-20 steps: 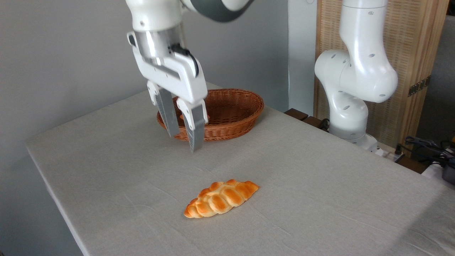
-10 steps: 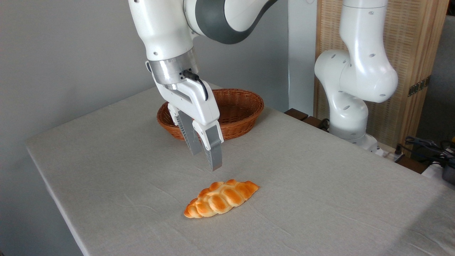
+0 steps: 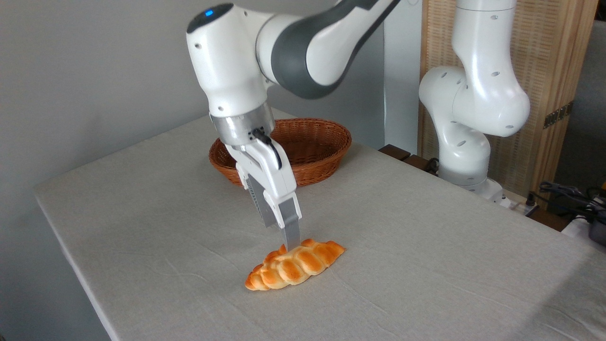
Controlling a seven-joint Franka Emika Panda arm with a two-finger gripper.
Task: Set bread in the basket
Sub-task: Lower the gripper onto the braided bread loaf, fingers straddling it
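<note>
The braided golden-orange bread (image 3: 296, 264) lies flat on the grey tablecloth, in the near middle of the table. My gripper (image 3: 282, 237) points down just above the loaf's far edge. It is open with nothing between its fingers, and the near fingertip (image 3: 292, 242) almost touches the loaf's back side. Part of the far finger is hidden behind the near one. The reddish-brown wicker basket (image 3: 331, 142) sits at the back of the table, behind the gripper and partly covered by my wrist.
The arm's white base column (image 3: 466, 118) stands off the table's right rear edge, in front of a wooden screen (image 3: 558, 71). Cables (image 3: 568, 194) lie at the far right. The table's left edge (image 3: 71, 246) runs diagonally toward the front.
My gripper has come down and forward from in front of the basket to just above the loaf's far side, staying open. The bread and the basket have not moved.
</note>
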